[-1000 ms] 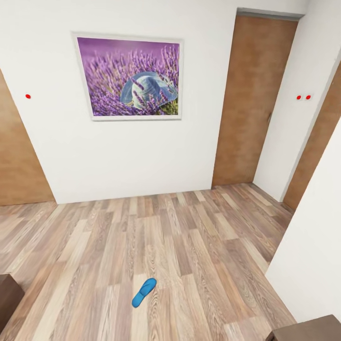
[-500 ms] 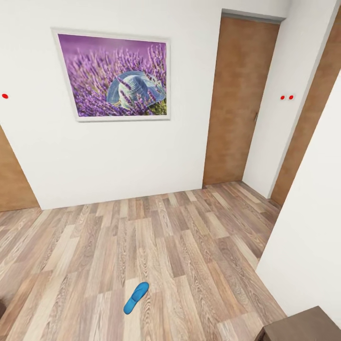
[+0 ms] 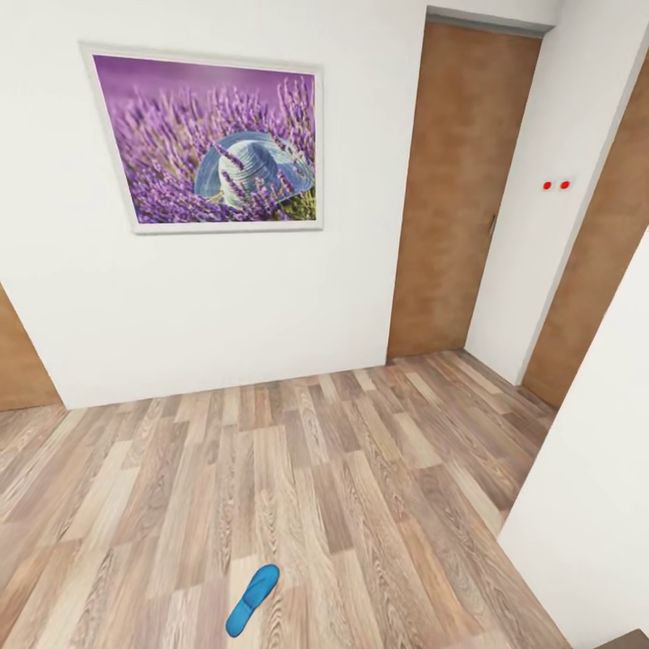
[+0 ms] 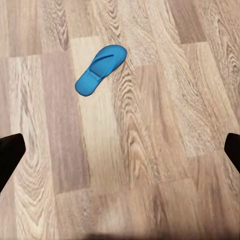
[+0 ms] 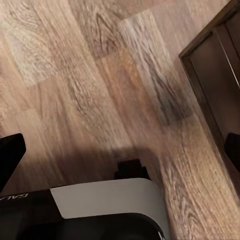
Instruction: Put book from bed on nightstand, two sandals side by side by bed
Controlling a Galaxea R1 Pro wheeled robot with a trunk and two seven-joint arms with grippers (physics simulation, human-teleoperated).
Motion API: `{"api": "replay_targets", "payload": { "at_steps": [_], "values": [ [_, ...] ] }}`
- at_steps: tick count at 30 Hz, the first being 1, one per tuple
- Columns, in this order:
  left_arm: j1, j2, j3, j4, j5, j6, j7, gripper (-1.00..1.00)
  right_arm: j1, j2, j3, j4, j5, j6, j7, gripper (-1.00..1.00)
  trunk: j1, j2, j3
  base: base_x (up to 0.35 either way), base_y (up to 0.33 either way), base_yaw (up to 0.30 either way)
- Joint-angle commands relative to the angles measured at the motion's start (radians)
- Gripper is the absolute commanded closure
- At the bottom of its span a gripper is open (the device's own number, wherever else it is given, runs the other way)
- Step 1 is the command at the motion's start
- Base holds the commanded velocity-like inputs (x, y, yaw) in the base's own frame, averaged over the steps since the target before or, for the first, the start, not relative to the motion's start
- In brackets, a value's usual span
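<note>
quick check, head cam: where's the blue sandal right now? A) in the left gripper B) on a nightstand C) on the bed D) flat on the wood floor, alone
D: the sandal lies flat on the wood-plank floor in front of the wall with the lavender picture, nothing touching it; the left wrist view shows it out ahead of the open left gripper.

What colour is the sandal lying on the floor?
Bright blue all over; the sandal shows best in the left wrist view.
</note>
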Motion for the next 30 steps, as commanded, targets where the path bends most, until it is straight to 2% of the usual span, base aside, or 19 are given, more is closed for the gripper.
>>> {"api": "replay_targets", "payload": {
  "at_steps": [1, 16, 24, 30],
  "values": [
    [0.0, 0.0, 0.0, 0.001, 0.006, -0.003, 0.0, -1.0, 0.0, 0.0, 0.0, 0.0, -0.007, -0.002, 0.0, -1.0, 0.001, 0.0, -0.001, 0.323, 0.0, 0.0],
    [0.0, 0.0, 0.0, 0.001, 0.006, -0.003, 0.0, -1.0, 0.0, 0.0, 0.0, 0.0, -0.007, -0.002, 0.0, -1.0, 0.001, 0.0, -0.001, 0.304, 0.0, 0.0],
    [0.0, 0.0, 0.0, 0.002, 0.006, -0.003, 0.0, -1.0, 0.0, 0.0, 0.0, 0.0, -0.009, -0.002, 0.0, -1.0, 0.001, 0.0, -0.001, 0.056, 0.0, -0.008],
    [0.0, 0.0, 0.0, 0.002, 0.006, -0.003, 0.0, -1.0, 0.0, -0.001, -0.001, 0.0, -0.012, -0.002, 0.0, -1.0, 0.001, 0.0, -0.004, 0.003, 0.0, -0.15]
  ]
}}
